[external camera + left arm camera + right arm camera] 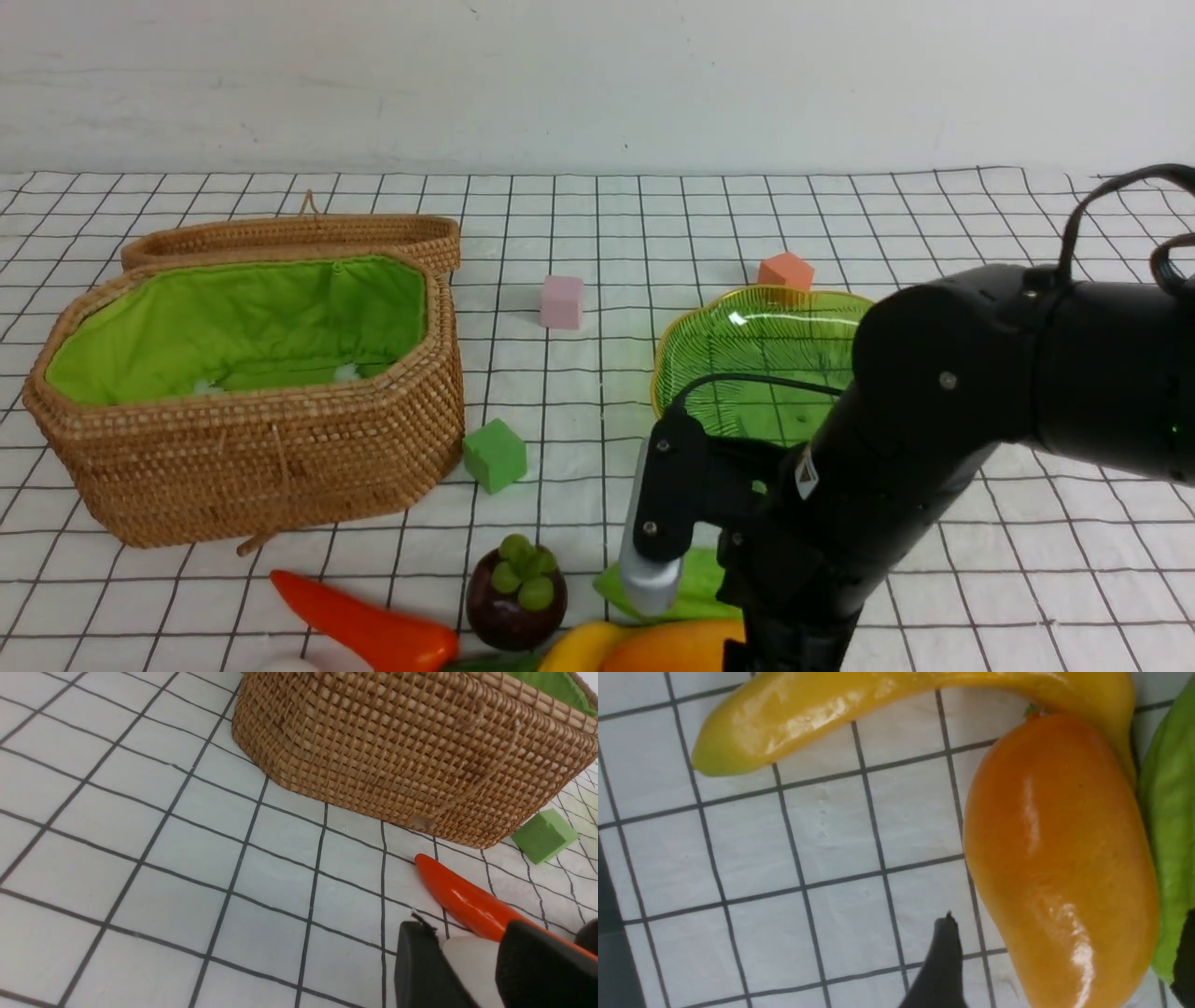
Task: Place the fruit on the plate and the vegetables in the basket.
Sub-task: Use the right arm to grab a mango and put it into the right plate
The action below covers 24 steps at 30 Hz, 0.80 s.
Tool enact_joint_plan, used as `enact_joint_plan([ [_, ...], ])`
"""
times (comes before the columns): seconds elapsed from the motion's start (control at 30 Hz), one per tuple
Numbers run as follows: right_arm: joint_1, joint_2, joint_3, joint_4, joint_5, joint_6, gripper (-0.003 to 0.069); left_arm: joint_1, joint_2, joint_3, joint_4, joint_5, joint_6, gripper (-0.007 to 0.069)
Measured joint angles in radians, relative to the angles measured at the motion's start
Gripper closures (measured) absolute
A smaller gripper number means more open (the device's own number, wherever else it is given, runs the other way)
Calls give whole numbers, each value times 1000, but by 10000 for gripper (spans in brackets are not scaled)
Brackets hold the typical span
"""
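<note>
orange-yellow mango [1064, 858] w/ glossy skin, lying btwn banana [887, 690] & lt green gourd [1174, 826]

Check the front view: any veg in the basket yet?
No, the basket shows only its green lining and some small whitish bits, while the red pepper lies outside it.

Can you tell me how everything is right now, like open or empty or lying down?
Basket: lid open, nothing put in yet
Plate: no fruit on it
Mango: lying on the table, between the right fingers, not lifted
Banana: on the table, touching the mango
Pepper: lying on the table
Right fingers: open
</note>
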Motion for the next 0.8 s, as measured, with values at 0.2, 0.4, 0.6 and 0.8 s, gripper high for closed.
enact_joint_plan([
  [0.2, 37, 60, -4, -53, -20, -16, 36, 0, 0, 0, 1, 0, 0, 386],
  [0.4, 49, 127, -4, -96, -60, -17, 36, 0, 0, 0, 2, 0, 0, 386],
  [0.6, 49, 137, -9, -73, -53, -17, 86, 0, 0, 0, 2, 0, 0, 386],
  [0.8, 49, 137, -15, -24, 5, -34, 89, 0, 0, 0, 2, 0, 0, 386],
])
